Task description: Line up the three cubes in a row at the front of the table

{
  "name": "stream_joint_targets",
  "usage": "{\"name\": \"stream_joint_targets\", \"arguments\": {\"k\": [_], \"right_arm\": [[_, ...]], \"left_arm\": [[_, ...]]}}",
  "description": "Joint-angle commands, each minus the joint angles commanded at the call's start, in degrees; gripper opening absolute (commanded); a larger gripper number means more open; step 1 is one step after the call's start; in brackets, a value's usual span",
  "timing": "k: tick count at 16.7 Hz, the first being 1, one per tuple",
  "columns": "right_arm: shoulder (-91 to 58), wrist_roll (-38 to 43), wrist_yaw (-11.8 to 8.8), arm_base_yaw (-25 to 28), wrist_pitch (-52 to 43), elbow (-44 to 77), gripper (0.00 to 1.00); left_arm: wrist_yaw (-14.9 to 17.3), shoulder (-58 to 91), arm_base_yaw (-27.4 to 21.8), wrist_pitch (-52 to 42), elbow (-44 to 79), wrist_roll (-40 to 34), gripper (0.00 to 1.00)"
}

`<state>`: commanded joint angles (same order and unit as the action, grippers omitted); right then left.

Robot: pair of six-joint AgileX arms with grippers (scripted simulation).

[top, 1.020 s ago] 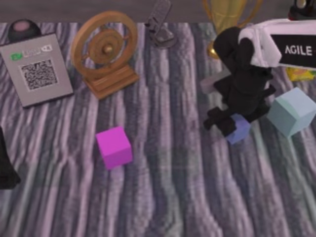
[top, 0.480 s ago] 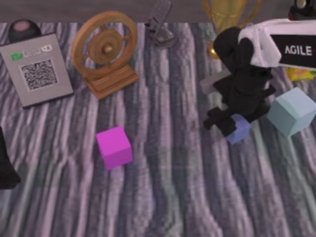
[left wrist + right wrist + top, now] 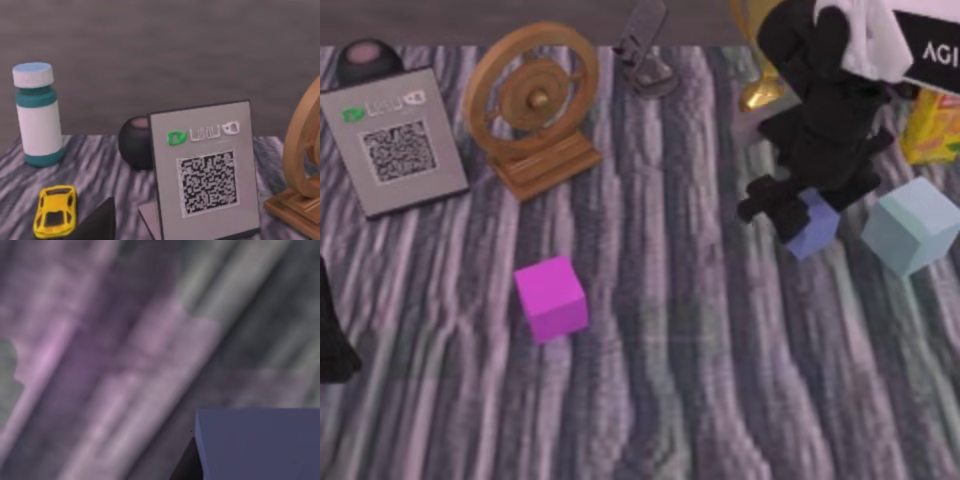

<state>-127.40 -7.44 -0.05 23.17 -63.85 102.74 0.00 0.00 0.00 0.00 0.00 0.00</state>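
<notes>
My right gripper (image 3: 790, 215) is shut on the small periwinkle-blue cube (image 3: 816, 230) at the table's right, holding it off the surface. In the right wrist view the periwinkle cube (image 3: 260, 445) fills one corner, with the table (image 3: 100, 365) beneath it. The largest, pale blue-grey cube (image 3: 912, 226) rests just right of the held cube. The magenta cube (image 3: 551, 298) sits left of centre on the wood-grain table (image 3: 670, 390). My left arm (image 3: 330, 340) is parked at the left edge.
A wooden wheel (image 3: 532, 105), a QR sign (image 3: 395, 140), a gold trophy (image 3: 765, 60) and a yellow carton (image 3: 932, 130) stand along the back. The left wrist view shows a bottle (image 3: 36, 115) and a yellow toy car (image 3: 54, 210).
My right gripper has risen and moved toward the back of the table, taking the periwinkle cube with it. The other two cubes and the left arm stayed put.
</notes>
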Motion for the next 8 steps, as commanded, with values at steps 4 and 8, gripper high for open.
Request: {"name": "stream_joint_targets", "arguments": {"k": [4,8], "right_arm": [[0.5,0.0,0.0,0.0,-0.8,0.5,0.0],[1.3,2.2,0.1,0.7,-0.5,-0.7,0.0]], "left_arm": [[0.0,0.0,0.0,0.0,0.0,0.0,1.0],[0.0,0.0,0.0,0.0,0.0,0.0,1.0]]}}
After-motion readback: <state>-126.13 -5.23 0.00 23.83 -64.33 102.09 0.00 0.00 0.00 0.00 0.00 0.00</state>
